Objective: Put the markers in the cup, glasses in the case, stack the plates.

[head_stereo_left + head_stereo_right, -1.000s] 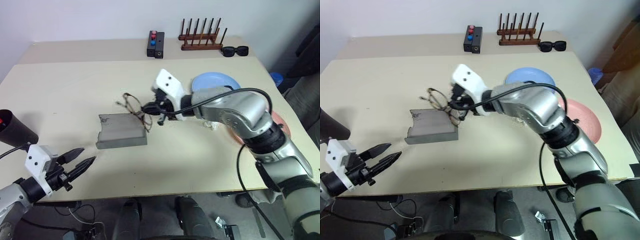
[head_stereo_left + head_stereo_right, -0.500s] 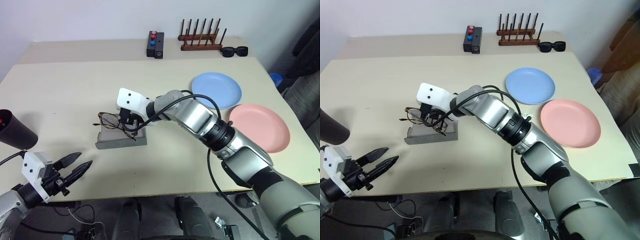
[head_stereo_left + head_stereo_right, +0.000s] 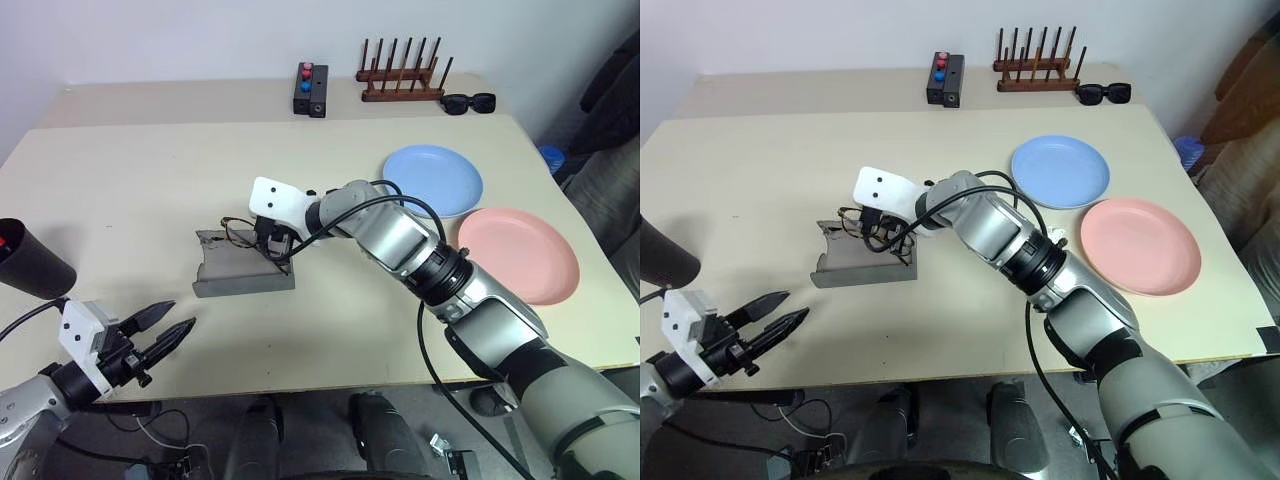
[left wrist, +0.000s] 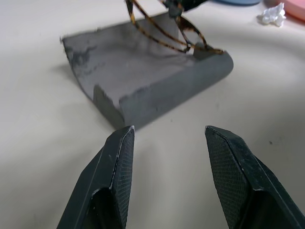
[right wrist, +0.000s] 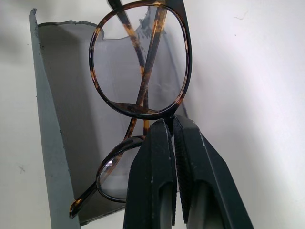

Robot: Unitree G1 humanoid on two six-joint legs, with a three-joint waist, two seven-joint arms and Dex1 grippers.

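One step is in hand: the right gripper [image 5: 172,125], jaws pinched on the glasses [image 5: 141,62] at the bridge, holds them over the open case [image 3: 243,265]. Next: lower, then release. The left gripper [image 4: 169,138] waits spread, nearer than the case.

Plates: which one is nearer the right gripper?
The light blue plate. It lies closer to the right gripper, which is shut on the glasses over the grey case; the pink plate sits farther out toward the table edge.
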